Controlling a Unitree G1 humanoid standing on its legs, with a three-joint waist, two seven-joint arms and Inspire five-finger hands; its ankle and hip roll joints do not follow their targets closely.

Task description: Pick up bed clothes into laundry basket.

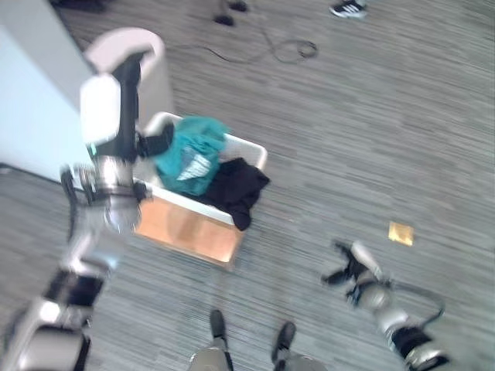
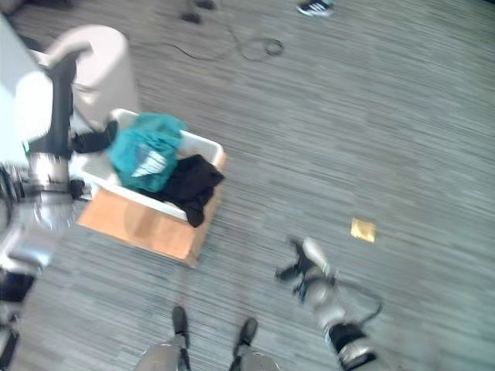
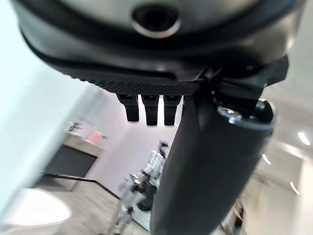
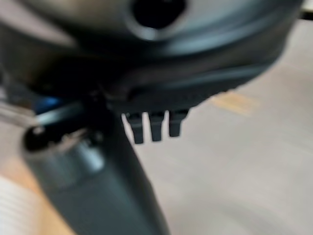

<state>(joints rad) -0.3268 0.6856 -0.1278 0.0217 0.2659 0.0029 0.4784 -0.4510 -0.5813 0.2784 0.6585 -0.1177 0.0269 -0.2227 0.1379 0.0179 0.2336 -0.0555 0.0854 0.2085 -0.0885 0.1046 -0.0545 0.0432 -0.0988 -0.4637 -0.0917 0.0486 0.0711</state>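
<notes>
A white laundry basket (image 1: 252, 148) stands on a small wooden cabinet. A teal garment (image 1: 193, 154) is heaped inside it, and a black garment (image 1: 236, 187) hangs over its near rim. My left hand (image 1: 157, 144) hovers over the basket's left end beside the teal garment. In the left wrist view its fingers (image 3: 150, 110) are straight and hold nothing. Over the bare floor to the lower right, my right hand (image 1: 346, 270) hangs low, away from the basket. Its fingers (image 4: 155, 127) are also straight and empty.
The wooden cabinet stands under the basket. The pale wall (image 1: 31, 100) runs along the left, with a white rounded object (image 1: 124, 46) behind the basket. A yellow scrap (image 1: 401, 233), a cable (image 1: 286, 50) and a person's shoe (image 1: 348, 8) are on the floor.
</notes>
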